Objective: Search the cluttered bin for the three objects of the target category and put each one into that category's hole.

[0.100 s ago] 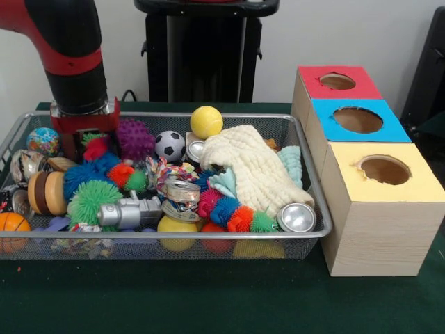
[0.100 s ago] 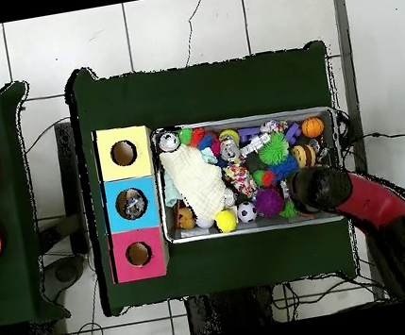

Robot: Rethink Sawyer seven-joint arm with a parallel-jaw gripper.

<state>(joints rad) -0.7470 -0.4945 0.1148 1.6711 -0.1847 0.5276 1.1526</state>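
While tool (image 1: 85, 139) sits buried among spiky balls in bin (image 1: 306, 174), can't tell grip state; risk: snags purple spiky ball (image 1: 134, 138), drags wrong toy.

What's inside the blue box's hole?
From overhead, the blue box shows something greyish and shiny inside its hole; what it is can't be told. The front view shows only a dark opening.

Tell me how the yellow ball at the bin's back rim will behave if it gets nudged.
The yellow ball is round and smooth and perches on top of the clutter, so it will probably roll at a light touch. It sits against the bin's low back rim, so it might hop out. It looks light.
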